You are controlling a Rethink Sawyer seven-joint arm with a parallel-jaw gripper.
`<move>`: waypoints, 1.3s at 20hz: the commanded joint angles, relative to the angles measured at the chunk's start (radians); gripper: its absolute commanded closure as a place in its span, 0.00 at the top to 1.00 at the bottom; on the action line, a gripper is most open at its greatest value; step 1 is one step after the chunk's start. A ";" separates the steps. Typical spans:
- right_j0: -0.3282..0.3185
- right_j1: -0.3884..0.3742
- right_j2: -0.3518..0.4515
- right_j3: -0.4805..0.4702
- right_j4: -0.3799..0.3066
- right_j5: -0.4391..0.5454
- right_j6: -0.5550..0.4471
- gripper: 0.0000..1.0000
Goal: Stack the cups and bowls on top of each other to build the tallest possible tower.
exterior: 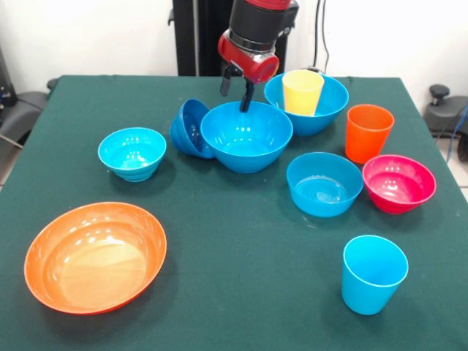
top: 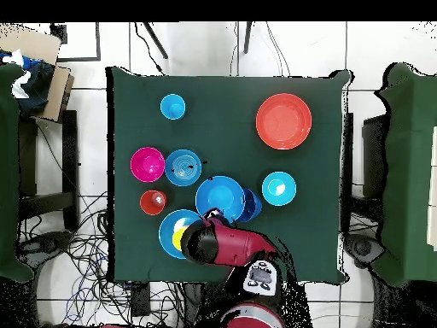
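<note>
- Orange bowl (exterior: 95, 257) (top: 283, 120): wide, shallow, upright, nothing in it; well off from the claw, toward the camera at the front view's left.
- Cyan bowl (exterior: 132, 152) (top: 278, 188): upright, nothing in it, standing alone to the claw's left in the front view.
- Dark bowl (exterior: 189, 129) (top: 250, 205): small, tipped on its side, mouth turned toward the big bowl, leaning against the big bowl's wall; its lower right part is hidden behind that bowl.
- Big bowl (exterior: 246, 136) (top: 220, 197): upright, with no cup or bowl inside.
- Claw (exterior: 237, 92): two dark fingers spread apart, holding nothing; one finger tip (exterior: 246, 101) hangs at the big bowl's far rim, the other (exterior: 226, 85) stands outside it. The overhead view hides the claw under the arm.
- Rear bowl (exterior: 327, 106) (top: 171, 231): just right of the claw, holding the yellow cup (exterior: 302, 92) (top: 179, 238) upright; overhead, the arm covers part of both.
- Light bowl (exterior: 324, 183) (top: 183, 167): upright, right of and nearer the camera than the claw; a faint sheen at its bottom is hard to read.
- Orange cup (exterior: 368, 132) (top: 153, 202): upright on the green surface (exterior: 241, 278), right of the rear bowl.
- Blue cup (exterior: 373, 273) (top: 172, 107): upright, alone, farthest from the claw.
- Red bowl (exterior: 398, 183) (top: 147, 164): upright, nothing in it, just beside the light bowl.
</note>
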 commanded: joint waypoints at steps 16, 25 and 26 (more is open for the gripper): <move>0.017 0.057 0.047 -0.072 -0.031 -0.060 0.043 1.00; 0.023 0.087 0.044 -0.085 -0.016 -0.092 0.061 1.00; 0.020 0.088 0.047 -0.087 -0.015 -0.091 0.059 1.00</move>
